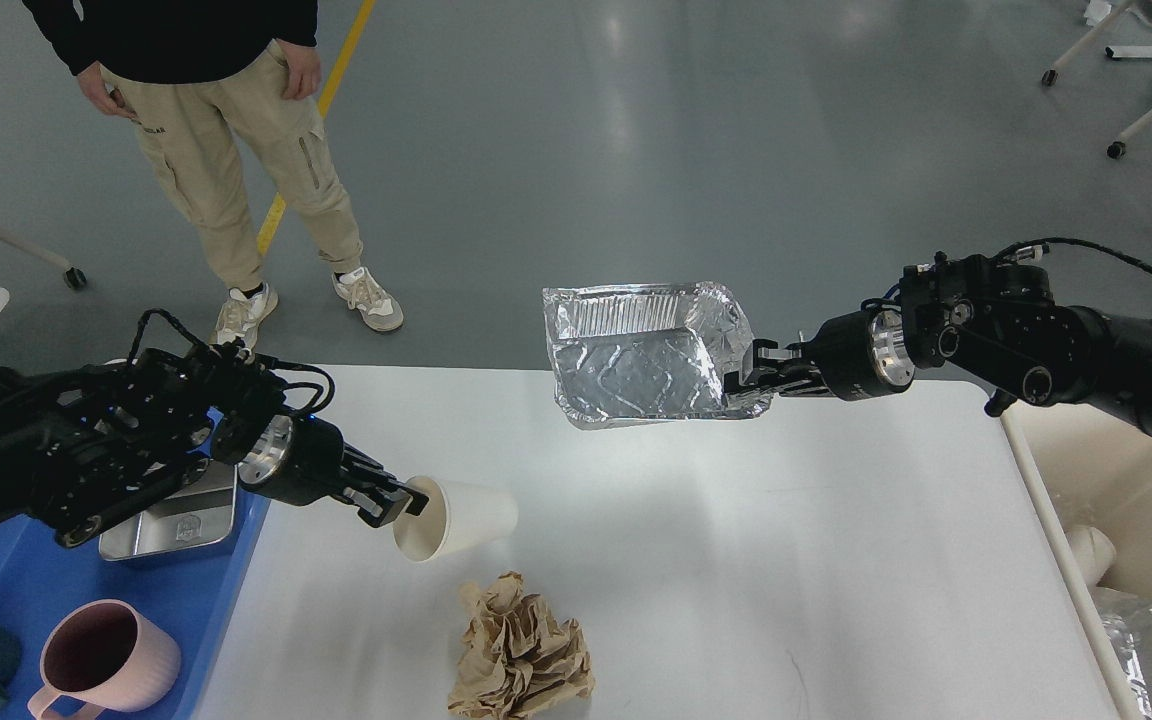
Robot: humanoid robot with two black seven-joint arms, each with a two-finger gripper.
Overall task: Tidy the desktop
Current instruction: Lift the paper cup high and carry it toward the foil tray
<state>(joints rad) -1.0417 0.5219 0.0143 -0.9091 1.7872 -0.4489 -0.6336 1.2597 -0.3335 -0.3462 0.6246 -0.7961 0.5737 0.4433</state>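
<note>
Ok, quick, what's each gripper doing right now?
Left gripper: closed on the white paper cup's rim.
Right gripper: closed on the foil tray's edge.

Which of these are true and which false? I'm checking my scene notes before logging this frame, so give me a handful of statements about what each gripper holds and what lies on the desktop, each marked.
1. The right gripper holds a foil tray in the air. True.
2. The left gripper holds the pink mug. False: it grips the rim of a white paper cup, tipped on its side; the pink mug stands on the blue tray.
3. A crumpled brown paper lies on the desktop. True.
4. The crumpled paper sits inside the foil tray. False: the tray looks empty.
5. A metal tin rests on the blue tray. True.
</note>
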